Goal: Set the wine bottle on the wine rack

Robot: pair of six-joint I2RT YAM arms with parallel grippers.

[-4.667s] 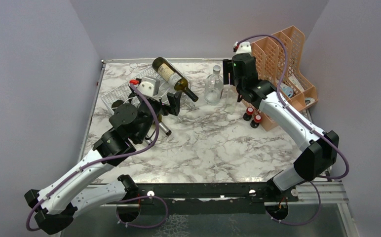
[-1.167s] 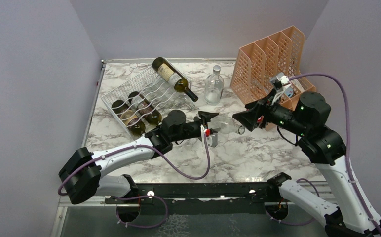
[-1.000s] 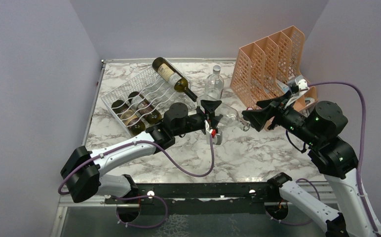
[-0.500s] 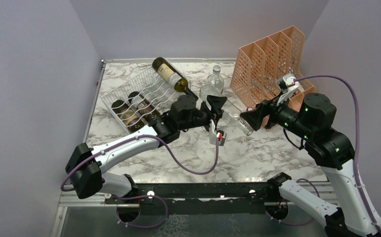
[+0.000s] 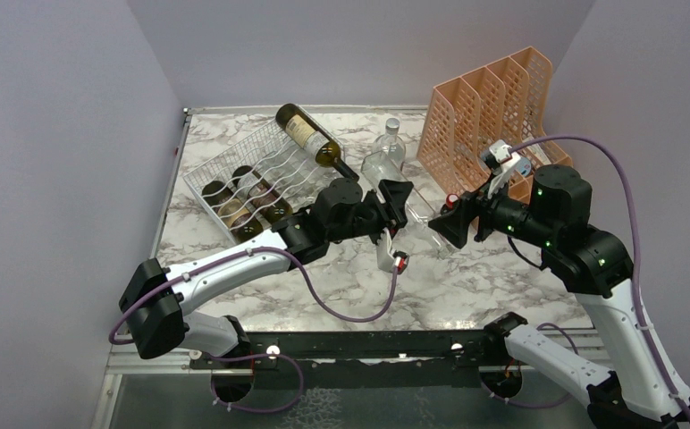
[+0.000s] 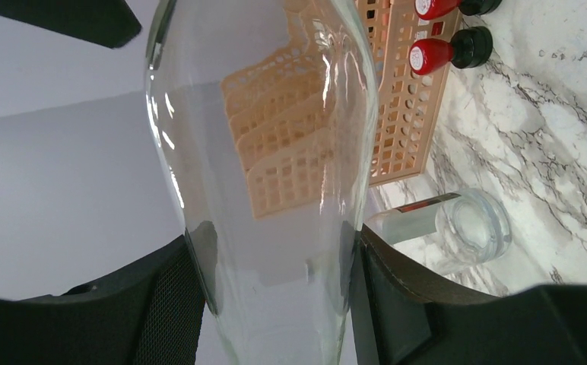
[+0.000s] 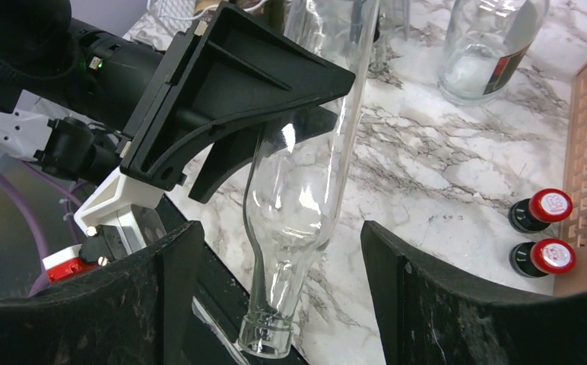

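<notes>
Clear glass bottle [image 7: 298,190] hangs above the surface [image 5: 467,277], gripped round its body by the left jaws, neck pointing straight between the open right jaws, while the rack [image 5: 225,163] lies to the left of the left jaws.

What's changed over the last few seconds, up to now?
The left tool left the rack, swung to centre and now clamps the clear bottle. The right tool came back from the far side and stands open around its neck. Rack, its bottles, flask: unmoved.
</notes>
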